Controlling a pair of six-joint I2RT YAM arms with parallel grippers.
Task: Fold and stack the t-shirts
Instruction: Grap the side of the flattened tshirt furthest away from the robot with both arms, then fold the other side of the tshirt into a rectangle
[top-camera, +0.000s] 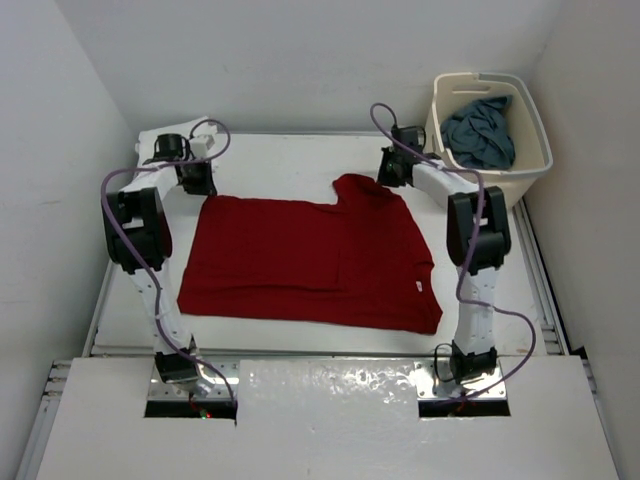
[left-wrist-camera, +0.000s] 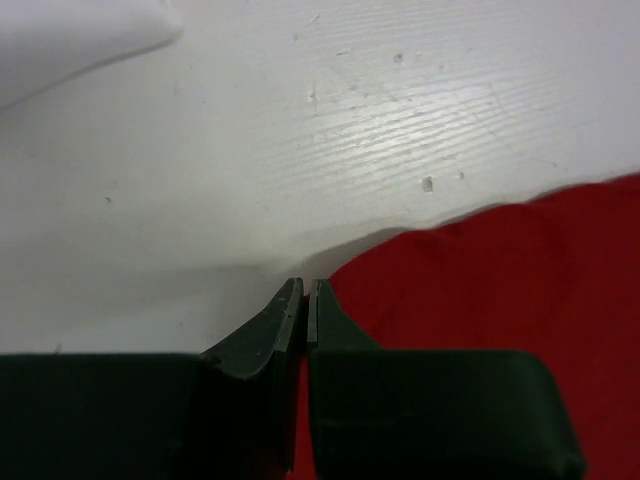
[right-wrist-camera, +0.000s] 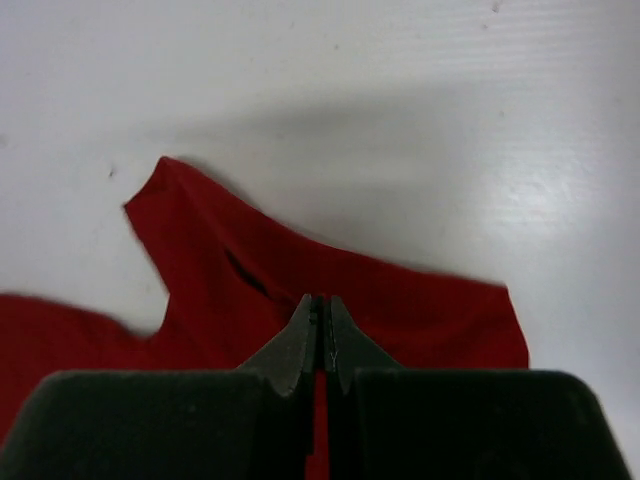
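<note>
Red t-shirt (top-camera: 310, 262): both jaws pinching far edge.

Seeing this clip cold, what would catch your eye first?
A bright red t-shirt lies spread across the middle of the white table. The left gripper and right gripper are shut on its far edge. A blue-grey shirt sits heaped in the cream basket at the far right corner.

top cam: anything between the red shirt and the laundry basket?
Top view: between red shirt and laundry basket, only the right arm and its cable cross, over bare table. No other cloth there.
</note>
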